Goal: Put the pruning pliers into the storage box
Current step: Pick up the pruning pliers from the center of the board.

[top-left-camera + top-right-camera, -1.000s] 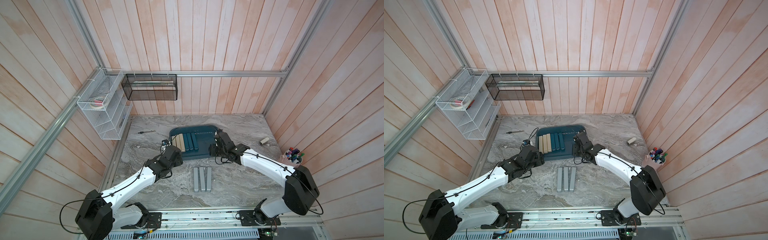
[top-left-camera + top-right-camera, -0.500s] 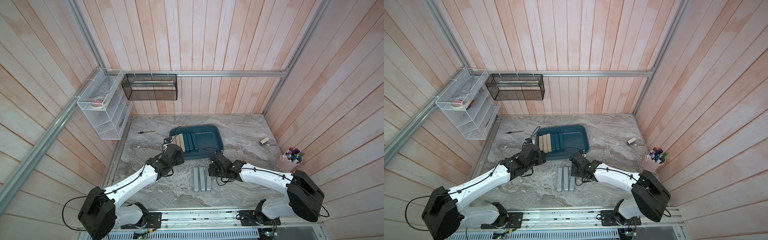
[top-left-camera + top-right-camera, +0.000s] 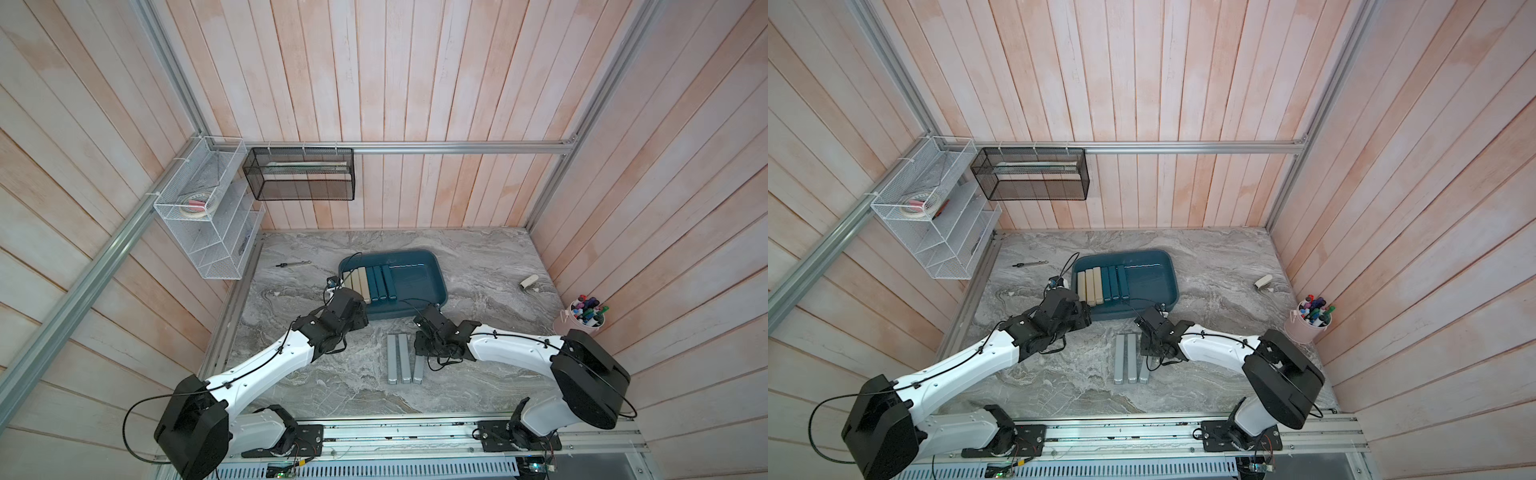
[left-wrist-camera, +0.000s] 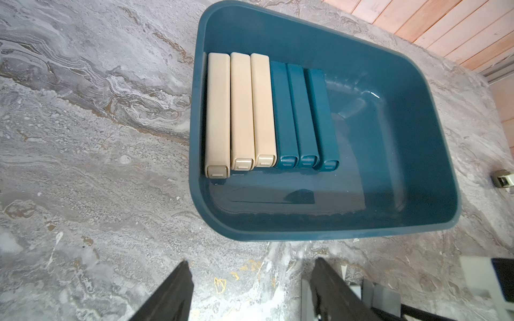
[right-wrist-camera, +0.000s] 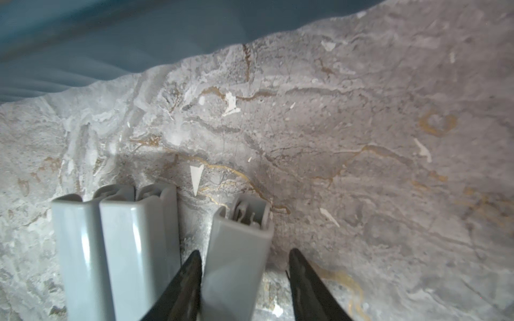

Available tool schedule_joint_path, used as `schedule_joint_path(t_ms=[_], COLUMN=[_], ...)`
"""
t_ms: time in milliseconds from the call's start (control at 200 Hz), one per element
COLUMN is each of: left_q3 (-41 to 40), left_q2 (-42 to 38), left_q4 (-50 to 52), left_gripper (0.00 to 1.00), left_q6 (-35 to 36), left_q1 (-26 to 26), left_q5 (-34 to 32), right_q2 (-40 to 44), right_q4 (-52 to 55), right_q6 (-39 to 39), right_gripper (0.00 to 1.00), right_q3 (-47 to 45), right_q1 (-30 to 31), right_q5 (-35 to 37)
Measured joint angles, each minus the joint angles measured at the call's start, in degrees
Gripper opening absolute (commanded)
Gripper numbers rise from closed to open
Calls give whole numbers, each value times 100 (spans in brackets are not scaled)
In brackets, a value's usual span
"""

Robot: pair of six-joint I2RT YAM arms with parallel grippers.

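Nine pruning pliers are in sight, in three colours. Six lie inside the storage box (image 4: pixel 417 139): three beige bars (image 4: pixel 242 111) packed against its wall on the left arm's side, then three dark teal bars (image 4: pixel 301 116) touching them, all parallel. The rest of the box floor is bare. Three light grey bars (image 3: pixel 404 359) lie on the surface (image 3: pixel 478 257) outside the box, just off its long wall on the robot's side.

The left tool (image 4: pixel 251 266) hovers over the surface near the box corner closest to the beige bars, its fingers apart with nothing between them. The right tool (image 5: pixel 244 253) straddles one grey bar (image 5: pixel 239 250), the one of the three that sits slightly away from the other two. Its fingers are spread, and a gap shows on one side.

Only the left wrist view shows the end caps of the six boxed bars. Only the right wrist view shows the grey bars' hollow ends and the right tool's fingers. In both top views the wrist covers those fingers and the far end of that bar (image 3: pixel 1144 372).
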State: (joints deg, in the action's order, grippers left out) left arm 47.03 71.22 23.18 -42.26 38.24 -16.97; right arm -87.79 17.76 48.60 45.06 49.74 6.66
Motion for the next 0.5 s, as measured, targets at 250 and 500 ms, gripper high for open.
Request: schedule_joint_path(t_ms=[250,500], left_q3=[0,0], left_q2=[0,2], left_q4=[4,2], left_gripper=[71,71], left_q6=[0,0], left_q1=[0,0], left_q5=[-2,-2], right_q2=[-236,-229], right_q4=[-13,256], right_q6=[-33,-109], right_gripper=[32,24], right_q3=[111,286], right_q1=[2,7], right_q5=[-186,-234])
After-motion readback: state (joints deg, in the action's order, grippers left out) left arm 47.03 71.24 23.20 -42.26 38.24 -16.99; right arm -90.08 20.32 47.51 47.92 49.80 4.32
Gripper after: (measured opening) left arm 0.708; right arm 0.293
